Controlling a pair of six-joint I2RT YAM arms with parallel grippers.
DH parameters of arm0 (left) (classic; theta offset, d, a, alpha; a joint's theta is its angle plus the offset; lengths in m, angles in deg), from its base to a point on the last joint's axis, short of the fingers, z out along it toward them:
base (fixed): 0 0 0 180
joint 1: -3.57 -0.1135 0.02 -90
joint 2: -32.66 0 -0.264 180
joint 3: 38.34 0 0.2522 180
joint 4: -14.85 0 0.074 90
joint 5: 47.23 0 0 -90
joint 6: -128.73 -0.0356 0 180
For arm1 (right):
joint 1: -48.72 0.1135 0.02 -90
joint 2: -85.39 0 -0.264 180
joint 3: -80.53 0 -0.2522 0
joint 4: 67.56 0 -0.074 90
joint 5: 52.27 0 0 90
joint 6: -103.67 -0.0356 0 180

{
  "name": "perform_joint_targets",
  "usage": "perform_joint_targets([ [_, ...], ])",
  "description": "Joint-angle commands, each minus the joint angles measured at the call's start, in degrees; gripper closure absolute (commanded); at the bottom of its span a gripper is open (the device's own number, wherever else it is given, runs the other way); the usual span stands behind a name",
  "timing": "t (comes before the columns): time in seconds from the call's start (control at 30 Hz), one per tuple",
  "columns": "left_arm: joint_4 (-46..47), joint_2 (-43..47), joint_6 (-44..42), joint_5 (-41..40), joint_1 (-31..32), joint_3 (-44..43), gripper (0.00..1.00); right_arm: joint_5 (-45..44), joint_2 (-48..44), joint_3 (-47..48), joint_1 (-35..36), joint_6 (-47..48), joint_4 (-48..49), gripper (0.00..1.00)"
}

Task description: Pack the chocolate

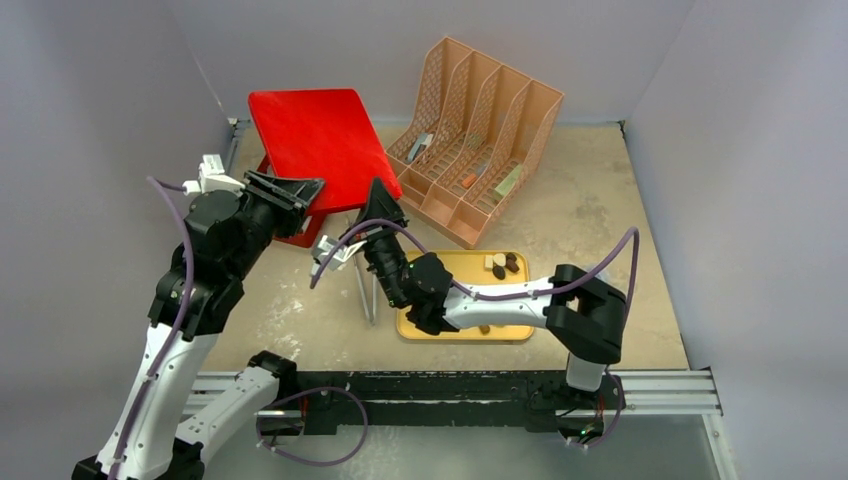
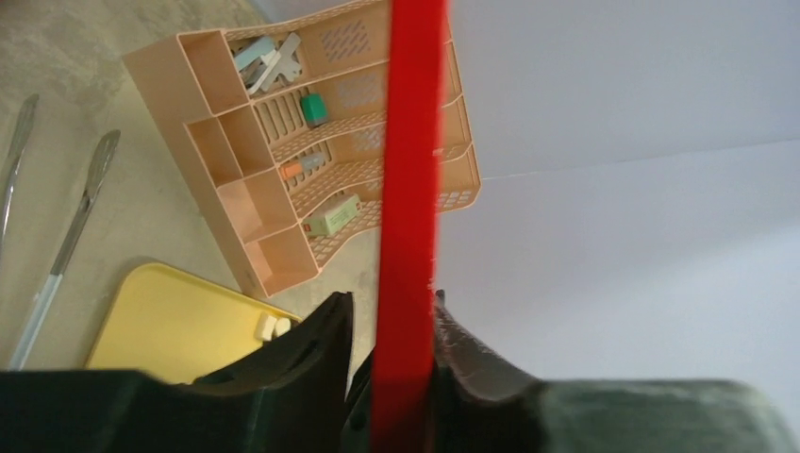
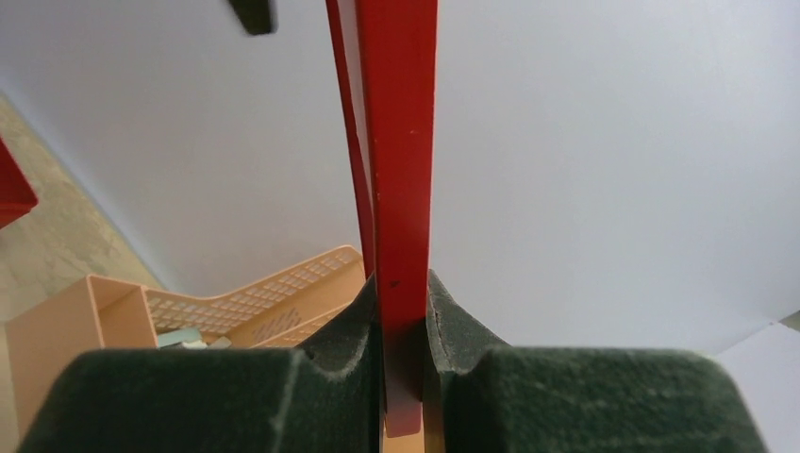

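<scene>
Overhead view: both arms reach for the tilted red lid [image 1: 315,140], the left arm raised and bent, the right arm stretched leftward across the yellow tray [image 1: 445,268]. The chocolate [image 1: 505,265] lies on that tray, unpacked, so this is probably the box-opening step, and the lid needs setting aside next. Left wrist view: the left gripper [image 2: 391,311] straddles the lid's edge with a gap on one side, not pinching. Right wrist view: the right gripper [image 3: 404,311] is pressed tight on the lid.

You face a mottled beige table [image 1: 600,200] under soft, even light. A plain pale-grey back wall [image 1: 420,40] rises behind it, side walls [image 1: 90,120] flank it, and a metal rail [image 1: 660,392] lines its near edge.
</scene>
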Motion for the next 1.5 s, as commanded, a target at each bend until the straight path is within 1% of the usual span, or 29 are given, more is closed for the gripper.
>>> perform_joint_targets([
  [0.0, 6.46, 0.73, -0.1, 1.45, -0.01, 0.52, 0.82, 1.7, -2.28, -1.94, 0.68, -3.07, 5.64, 0.94],
  [0.07, 6.88, 0.67, -0.31, 1.28, -0.01, 0.65, 1.0, 1.13, -2.88, -2.58, 0.7, -5.12, 5.53, 0.84],
  [0.13, 7.17, 0.71, -0.27, 0.91, -0.01, 0.94, 1.0, -0.04, -4.06, -3.03, 0.68, -7.9, 4.6, 0.74],
  [0.17, 7.47, 0.79, -0.24, 0.85, -0.01, 1.11, 1.0, -0.48, -4.94, -3.35, 0.68, -10.11, 3.34, 0.66],
  [0.2, 8.02, 0.95, -0.21, 0.85, -0.01, 1.28, 1.0, -1.02, -6.2, -3.82, 0.68, -12.79, 1.51, 0.56],
  [0.23, 8.62, 1.12, -0.18, 0.76, -0.01, 1.54, 1.0, -1.5, -7.52, -4.75, 0.68, -15.93, -0.81, 0.4],
  [0.27, 9.39, 1.34, -0.19, 0.66, -0.01, 1.92, 1.0, -2.01, -9.16, -5.46, 0.67, -19.91, -3.8, 0.28],
  [0.3, 10.21, 1.6, -0.33, 0.53, -0.01, 2.18, 1.0, -2.35, -11.1, -6.01, 0.72, -24.14, -7.8, 0.2],
  [0.37, 12.26, 2.1, -1.36, 0.16, -0.01, 3.06, 1.0, -0.64, -15.66, -6.46, 0.61, -36.46, -23.35, 0.11],
  [0.4, 13.2, 2.36, -1.88, -0.48, -0.01, 3.44, 1.0, 1.06, -18.94, -6.72, 0.68, -41.39, -29.45, 0.08],
  [0.43, 13.6, 2.45, -2.27, -1.42, -0.01, 3.76, 1.0, 4.9, -21.59, -7.01, 0.57, -48.59, -35.08, 0.06],
  [0.5, 14.9, 2.64, -3.31, -2.25, -0.01, 4.57, 1.0, 12.59, -27.3, -7.46, -2.23, -62.16, -44.87, 0.05],
  [0.53, 15.98, 2.66, -4.18, -2.09, -0.01, 5.1, 1.0, 18.2, -30.3, -7.55, -5.42, -70.17, -49.2, 0.05],
  [0.57, 17.16, 2.61, -4.98, -1.48, -0.01, 5.58, 1.0, 24.23, -32.95, -7.78, -8.98, -77.58, -51.79, 0.06],
  [0.63, 19.86, 2.42, -6.83, 0.84, -0.01, 6.8, 1.0, 34.9, -37.0, -9.29, -17.22, -91.22, -52.88, 0.06],
  [0.67, 21.3, 2.37, -7.56, 2.39, -0.01, 7.55, 1.0, 37.34, -38.04, -9.15, -20.0, -95.74, -53.71, 0.06],
  [0.7, 22.96, 2.39, -7.73, 3.74, -0.01, 8.36, 1.0, 37.77, -38.42, -7.81, -21.57, -99.1, -55.93, 0.07],
  [0.77, 26.68, 2.69, -7.19, 5.94, -0.01, 10.06, 1.0, 39.22, -38.05, -4.25, -23.06, -104.23, -60.25, 0.06],
  [0.87, 32.9, 3.19, -6.01, 9.8, -0.01, 12.45, 1.0, 44.37, -36.05, -0.03, -25.96, -114.3, -63.58, 0.06],
  [0.93, 37.94, 3.54, -5.49, 12.19, -0.01, 13.87, 1.0, 48.7, -34.0, 2.21, -29.46, -121.51, -65.08, 0.06],
  [1.0, 41.49, 3.77, -5.38, 14.04, -0.01, 14.74, 1.0, 54.06, -32.28, 2.69, -32.48, -128.09, -63.61, 0.06],
  [1.07, 42.88, 4.18, -5.48, 14.64, -0.01, 15.13, 1.0, 56.55, -30.77, 2.57, -34.72, -133.45, -62.34, 0.05],
  [1.13, 43.97, 4.83, -5.89, 14.72, -0.01, 15.43, 1.0, 57.04, -29.88, 2.14, -36.12, -137.18, -62.0, 0.04],
  [1.23, 45.73, 5.02, -6.11, 15.06, -0.01, 15.92, 1.0, 61.64, -28.47, 0.17, -37.59, -142.41, -55.4, 0.04],
  [1.37, 45.91, 3.69, -6.03, 15.75, -0.01, 16.03, 1.0, 69.38, -26.38, -0.61, -37.82, -144.71, -45.62, 0.15],
  [1.47, 47.59, 3.08, -6.0, 16.44, -0.01, 16.82, 1.0, 70.22, -25.87, -0.81, -37.8, -145.51, -41.44, 0.27],
])
